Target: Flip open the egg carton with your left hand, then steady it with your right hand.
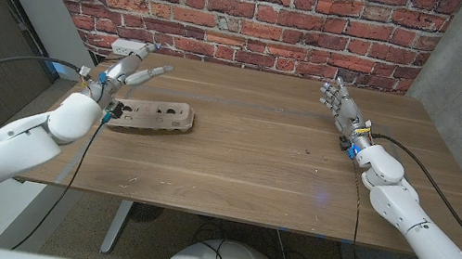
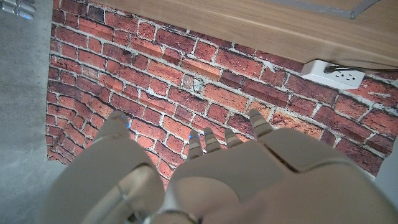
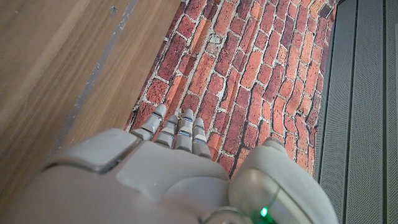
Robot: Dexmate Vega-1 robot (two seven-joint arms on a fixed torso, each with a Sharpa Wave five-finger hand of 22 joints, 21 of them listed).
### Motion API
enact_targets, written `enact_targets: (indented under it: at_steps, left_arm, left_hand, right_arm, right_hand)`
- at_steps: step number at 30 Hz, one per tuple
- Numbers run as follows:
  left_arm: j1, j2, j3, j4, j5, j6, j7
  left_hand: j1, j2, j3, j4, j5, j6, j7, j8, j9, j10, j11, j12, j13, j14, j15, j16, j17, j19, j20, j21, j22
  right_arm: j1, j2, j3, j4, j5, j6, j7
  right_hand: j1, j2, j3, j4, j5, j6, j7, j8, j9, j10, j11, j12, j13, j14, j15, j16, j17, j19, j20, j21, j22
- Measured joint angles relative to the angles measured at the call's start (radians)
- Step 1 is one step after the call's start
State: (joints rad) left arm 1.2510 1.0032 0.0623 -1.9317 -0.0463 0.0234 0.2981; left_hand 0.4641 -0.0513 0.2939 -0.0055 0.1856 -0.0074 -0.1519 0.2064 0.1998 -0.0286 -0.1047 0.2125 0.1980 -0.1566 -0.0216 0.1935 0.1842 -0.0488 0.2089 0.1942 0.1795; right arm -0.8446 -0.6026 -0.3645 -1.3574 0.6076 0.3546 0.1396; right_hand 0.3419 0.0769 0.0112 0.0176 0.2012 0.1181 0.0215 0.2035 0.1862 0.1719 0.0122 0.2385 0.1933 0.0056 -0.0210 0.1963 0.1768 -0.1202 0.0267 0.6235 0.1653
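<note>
Your egg carton (image 1: 151,116) lies closed on the wooden surface (image 1: 255,152), on its left side. Your left robot hand (image 1: 123,69) hovers just beyond the carton, toward the brick wall (image 1: 251,11), fingers (image 2: 205,142) spread and holding nothing. Your right robot hand (image 1: 342,111) is well apart from the carton, across the surface, fingers (image 3: 180,127) extended, also empty. A white power strip (image 2: 333,73) sits against the wall behind the carton.

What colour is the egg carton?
Greyish brown egg carton, seen best in the head view.
</note>
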Motion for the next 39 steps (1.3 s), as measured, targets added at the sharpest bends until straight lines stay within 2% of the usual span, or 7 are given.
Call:
enact_targets:
  at_steps: [9,12,17,22,28,34,39]
  left_arm:
    - [0.023,0.04,-0.009,-0.015,0.059,0.036,-0.01]
    - [0.031,0.055,-0.009,-0.018,0.1,0.051,-0.012]
    - [0.04,0.075,-0.008,-0.021,0.15,0.066,-0.011]
    - [0.047,0.098,0.009,-0.025,0.189,0.074,-0.008]
    - [0.057,0.114,0.022,-0.027,0.29,0.088,0.009]
    - [0.074,0.128,0.029,-0.035,0.344,0.097,0.023]
    - [0.086,0.142,0.029,-0.049,0.364,0.107,0.023]
  left_hand:
    - [0.0,0.0,-0.004,-0.004,0.0,0.0,0.0,0.0,0.0,0.012,-0.012,0.007,0.0,0.019,-0.015,0.0,0.0,0.02,-0.074,0.007,0.0]
    - [0.011,-0.011,-0.004,-0.004,0.007,0.019,-0.002,0.005,0.002,0.012,-0.012,0.007,0.001,0.023,-0.012,0.0,0.0,0.02,-0.074,0.007,0.0]
    - [0.01,-0.01,-0.008,-0.008,0.015,0.135,-0.024,0.06,0.023,0.039,-0.023,0.015,0.005,0.023,-0.012,0.0,0.002,0.016,-0.048,0.007,0.004]
    - [0.011,-0.01,-0.012,-0.012,0.022,0.123,-0.037,0.061,0.031,0.057,-0.031,0.02,0.005,0.023,-0.012,0.0,0.005,0.014,-0.046,0.007,0.005]
    - [0.011,-0.011,-0.016,-0.017,0.028,0.107,0.009,0.056,0.035,0.083,-0.047,0.026,0.009,0.023,-0.012,0.0,0.005,0.009,-0.07,0.007,0.005]
    - [0.035,-0.008,-0.003,-0.035,0.041,0.044,-0.004,0.032,0.035,0.116,-0.069,0.032,0.014,0.023,-0.012,0.005,0.009,0.005,-0.084,0.007,0.005]
    - [0.057,-0.003,0.003,-0.042,0.042,-0.018,0.004,0.013,0.038,0.107,-0.06,0.032,0.019,0.025,-0.014,0.008,0.009,0.006,-0.084,0.007,0.005]
  right_arm:
    - [-0.004,-0.009,-0.001,-0.011,-0.008,-0.006,-0.008]
    - [-0.006,-0.013,-0.001,-0.015,-0.009,-0.007,-0.009]
    - [-0.008,-0.015,0.0,-0.019,-0.009,-0.008,-0.012]
    - [-0.009,-0.016,0.001,-0.02,-0.01,-0.008,-0.012]
    - [-0.01,-0.016,0.004,-0.02,-0.008,-0.007,-0.012]
    - [-0.013,-0.017,0.005,-0.02,-0.005,-0.007,-0.012]
    - [-0.013,-0.017,0.006,-0.021,-0.001,-0.012,-0.013]
  right_hand:
    - [0.004,-0.004,0.0,0.0,0.0,0.0,0.0,0.0,0.0,0.0,0.0,0.0,0.0,0.0,0.0,0.0,0.001,0.006,-0.006,-0.01,0.0]
    - [0.004,-0.004,0.0,0.0,0.0,0.0,0.0,0.0,0.0,0.0,0.0,0.0,0.0,0.0,0.0,0.0,0.003,0.006,-0.006,-0.01,0.0]
    - [0.004,-0.004,-0.003,-0.003,0.0,0.0,0.0,0.0,0.0,0.0,0.0,0.0,0.0,0.0,0.0,0.0,0.003,0.005,-0.006,-0.014,0.0]
    - [0.004,-0.004,-0.003,-0.003,0.0,0.0,0.0,0.0,0.0,0.0,0.0,0.0,0.0,0.005,0.005,0.0,0.003,0.009,-0.002,-0.017,0.0]
    - [-0.002,-0.01,-0.003,-0.003,0.0,0.0,0.0,0.0,0.0,0.0,0.0,0.0,0.0,0.005,0.005,0.0,0.003,0.009,-0.002,-0.021,0.0]
    - [-0.011,-0.019,-0.011,-0.005,0.0,0.0,0.0,0.0,0.0,0.0,0.0,0.0,0.0,0.005,0.005,0.0,0.002,0.009,-0.002,-0.025,0.0]
    - [-0.012,-0.02,-0.015,-0.001,0.0,0.0,0.0,0.0,0.0,0.0,0.0,0.0,0.0,0.005,0.005,0.0,0.007,0.009,-0.001,-0.025,0.0]
